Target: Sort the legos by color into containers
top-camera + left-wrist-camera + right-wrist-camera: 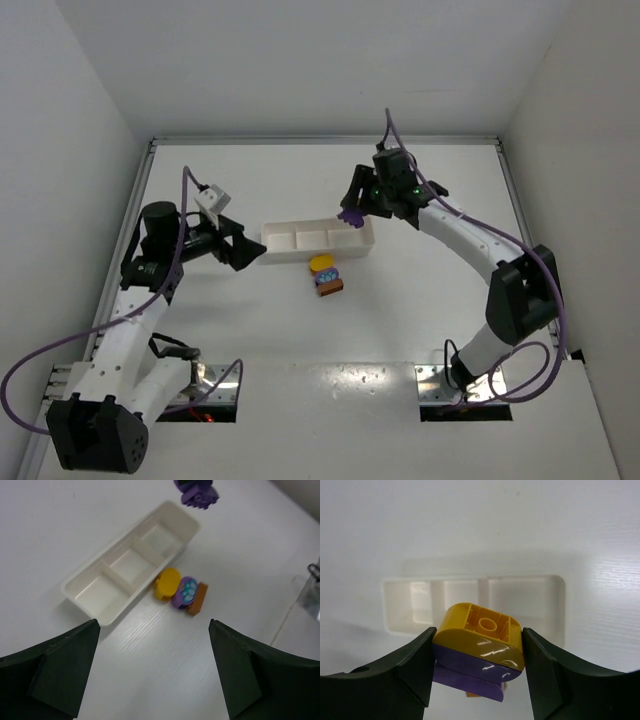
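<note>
The left claw [243, 246] is at the left of the table [250, 330], pointing to the tray [283, 247]. Its jaws are wide apart and nothing is between them. In the left wrist view its two dark fingers [57, 672] stand at the lower corners, with bare table between them.

The tray is long, white and shallow. It lies in the middle of the table, just beyond the left claw. It has three square compartments in a row, and all three look empty.

Three legos lie on the table just beside the near long wall of the tray, towards its right half. They are close together in a small group. The yellow lego [167, 583] is nearest to the tray and seems to touch its wall. The purple lego [185, 592] has pale blue studs on top and touches the yellow one. The brown lego [198, 599] lies against the purple one, on the side away from the tray.

The right claw [353, 209] hangs above the right end of the tray, near its far rim. It is closed on a stack [479, 647] of two legos, a yellow one on a purple one. Each finger [405, 672] presses one side of the stack. The stack is in the air, above the tray and not touching it. I cannot tell if it is exactly over the right compartment or a little past the rim.
</note>
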You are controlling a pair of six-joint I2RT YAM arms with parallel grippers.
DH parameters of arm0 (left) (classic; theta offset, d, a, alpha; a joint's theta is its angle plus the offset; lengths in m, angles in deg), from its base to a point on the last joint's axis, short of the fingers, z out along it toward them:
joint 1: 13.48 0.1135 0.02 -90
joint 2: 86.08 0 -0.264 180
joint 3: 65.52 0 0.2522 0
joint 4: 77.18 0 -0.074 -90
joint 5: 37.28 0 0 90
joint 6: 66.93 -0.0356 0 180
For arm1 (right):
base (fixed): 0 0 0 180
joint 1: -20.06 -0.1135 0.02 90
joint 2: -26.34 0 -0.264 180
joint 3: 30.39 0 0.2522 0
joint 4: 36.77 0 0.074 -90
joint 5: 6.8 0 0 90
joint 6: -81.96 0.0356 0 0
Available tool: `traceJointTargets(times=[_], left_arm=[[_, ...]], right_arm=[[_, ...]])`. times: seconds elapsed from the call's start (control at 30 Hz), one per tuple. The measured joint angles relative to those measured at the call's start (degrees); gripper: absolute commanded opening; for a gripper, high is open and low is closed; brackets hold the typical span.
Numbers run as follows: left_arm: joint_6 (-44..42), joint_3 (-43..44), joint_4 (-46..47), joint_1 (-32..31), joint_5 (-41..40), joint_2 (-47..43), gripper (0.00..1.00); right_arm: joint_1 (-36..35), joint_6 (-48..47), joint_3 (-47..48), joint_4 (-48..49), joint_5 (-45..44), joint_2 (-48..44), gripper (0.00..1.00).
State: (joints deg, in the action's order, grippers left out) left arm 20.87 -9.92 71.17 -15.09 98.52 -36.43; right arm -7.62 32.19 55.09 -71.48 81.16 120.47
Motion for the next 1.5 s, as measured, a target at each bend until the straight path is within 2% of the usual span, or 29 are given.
traceJointTargets(times=[0.23,0.37,0.53,0.83,1.13,1.43,1.5], left_arm=[[19.8,1.0,18.5,-9.9,0.9,5.3,0.95],[26.1,3.0,25.6,-15.6,-1.2,10.4,0.95],[31.1,3.5,30.9,-16.9,-4.0,14.2,0.95],[31.4,9.2,30.7,-17.8,-10.9,20.7,0.95],[30.5,10.9,29.9,-18.1,-14.2,24.0,0.92],[30.1,12.3,29.6,-18.3,-15.0,26.2,0.8],[30.4,12.9,29.6,-18.3,-14.9,26.8,0.74]], right_arm=[[1.5,11.1,5.6,3.2,2.3,0.9,0.0],[1.3,14.6,8.8,4.3,3.7,4.1,0.0],[-0.5,17.4,9.1,4.2,5.1,5.2,0.0],[-2.5,20.0,10.1,4.2,8.1,5.3,0.0],[-3.4,20.3,12.1,4.2,8.8,5.3,0.0],[-5.5,19.9,13.3,4.2,9.1,5.3,0.0],[-6.1,19.7,13.8,4.0,9.1,5.3,0.0]])
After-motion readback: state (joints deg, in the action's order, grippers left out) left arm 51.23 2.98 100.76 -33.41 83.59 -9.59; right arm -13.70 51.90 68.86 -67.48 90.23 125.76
